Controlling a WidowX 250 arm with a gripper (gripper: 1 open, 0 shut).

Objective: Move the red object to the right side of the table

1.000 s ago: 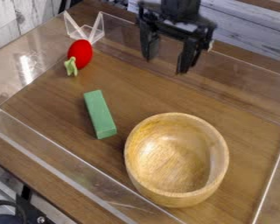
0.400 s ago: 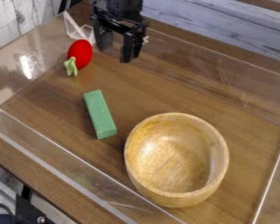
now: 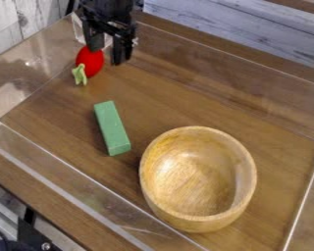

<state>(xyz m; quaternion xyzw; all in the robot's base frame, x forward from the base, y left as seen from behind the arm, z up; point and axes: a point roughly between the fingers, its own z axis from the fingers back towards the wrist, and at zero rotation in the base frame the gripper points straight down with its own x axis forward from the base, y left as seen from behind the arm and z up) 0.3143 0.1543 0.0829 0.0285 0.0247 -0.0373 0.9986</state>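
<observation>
The red object (image 3: 90, 61), a small rounded toy fruit with a green stem end, lies at the far left of the brown wooden table (image 3: 212, 103), close to the clear acrylic wall. My black gripper (image 3: 105, 47) hangs pointing down directly over it, slightly to its right, and covers its upper part. Its two fingers stand open with nothing between them; whether they touch the fruit I cannot tell.
A green rectangular block (image 3: 113, 127) lies left of centre. A large wooden bowl (image 3: 198, 176) stands at the front right. Clear acrylic walls (image 3: 48, 147) edge the tabletop all round.
The gripper has travelled left across the back of the table, from the middle to just above the red object, and dropped a little. Its fingers stayed open. The fruit, block and bowl have not moved.
</observation>
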